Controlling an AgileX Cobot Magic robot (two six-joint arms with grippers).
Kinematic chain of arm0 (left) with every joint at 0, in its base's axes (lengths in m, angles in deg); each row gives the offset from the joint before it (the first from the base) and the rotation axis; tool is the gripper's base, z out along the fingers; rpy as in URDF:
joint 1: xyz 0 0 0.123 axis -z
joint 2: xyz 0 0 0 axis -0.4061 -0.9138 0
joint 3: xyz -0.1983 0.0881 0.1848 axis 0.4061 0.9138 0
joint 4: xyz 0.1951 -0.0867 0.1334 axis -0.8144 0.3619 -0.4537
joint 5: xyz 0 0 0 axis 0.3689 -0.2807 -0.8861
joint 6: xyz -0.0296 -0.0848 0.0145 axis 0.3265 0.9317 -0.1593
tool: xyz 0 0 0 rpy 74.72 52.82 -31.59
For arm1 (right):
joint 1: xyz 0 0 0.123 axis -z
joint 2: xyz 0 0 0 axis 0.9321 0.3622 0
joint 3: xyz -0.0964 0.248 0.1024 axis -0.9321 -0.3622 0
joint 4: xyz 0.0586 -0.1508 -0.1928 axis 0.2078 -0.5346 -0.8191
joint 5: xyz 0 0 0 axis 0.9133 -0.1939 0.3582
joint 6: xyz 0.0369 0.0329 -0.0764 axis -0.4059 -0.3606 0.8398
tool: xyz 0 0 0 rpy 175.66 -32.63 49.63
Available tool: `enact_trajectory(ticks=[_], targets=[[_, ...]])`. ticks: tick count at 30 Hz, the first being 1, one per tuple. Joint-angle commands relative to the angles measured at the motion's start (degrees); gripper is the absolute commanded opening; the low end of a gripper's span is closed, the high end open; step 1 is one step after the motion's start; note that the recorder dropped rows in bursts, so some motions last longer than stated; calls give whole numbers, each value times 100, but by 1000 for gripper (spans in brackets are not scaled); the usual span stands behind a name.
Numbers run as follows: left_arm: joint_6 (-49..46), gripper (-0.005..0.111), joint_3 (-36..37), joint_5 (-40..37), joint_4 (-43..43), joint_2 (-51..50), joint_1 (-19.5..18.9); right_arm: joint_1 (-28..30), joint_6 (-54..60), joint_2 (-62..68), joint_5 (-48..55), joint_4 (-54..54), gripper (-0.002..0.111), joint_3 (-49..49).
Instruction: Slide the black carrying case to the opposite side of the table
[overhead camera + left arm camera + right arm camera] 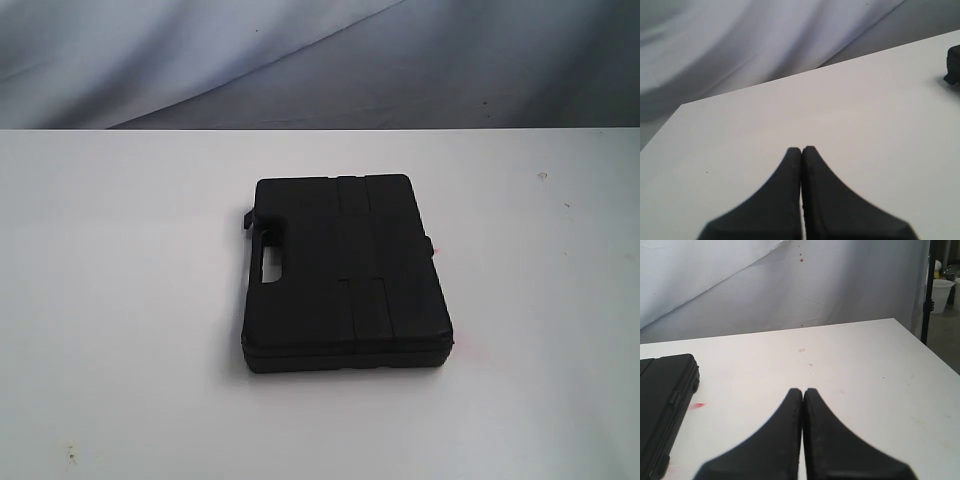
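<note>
The black case (345,272) lies flat near the middle of the white table (120,300), its handle slot facing left in the exterior view. Neither arm shows in the exterior view. My left gripper (801,149) is shut with nothing in it, over bare tabletop, and only a corner of the case (953,65) shows far off at the frame edge. My right gripper (803,390) is also shut and empty; the case (662,410) lies off to one side of it, apart from the fingers.
A wrinkled white cloth backdrop (320,60) hangs behind the table's far edge. A small red mark (697,405) sits on the table beside the case. Past the table's end stand a dark pole (927,290) and a white bucket (942,295).
</note>
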Motion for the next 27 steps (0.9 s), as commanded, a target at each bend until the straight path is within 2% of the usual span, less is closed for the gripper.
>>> enact_trajectory(ticks=[1,8,15,23,27], targets=[[-8,0,28,36,-65,21,-10,-11,-36,9,17,26,0,-15],[32,0,28,36,-65,21,-10,-11,-36,9,17,26,0,-15],[55,0,28,1391,116,21,-10,-11,-36,9,17,26,0,-15],[55,0,28,1679,131,21,-10,-11,-36,9,17,26,0,-15],[484,0,28,2071,720,21,-10,-11,-36,9,17,26,0,-15]])
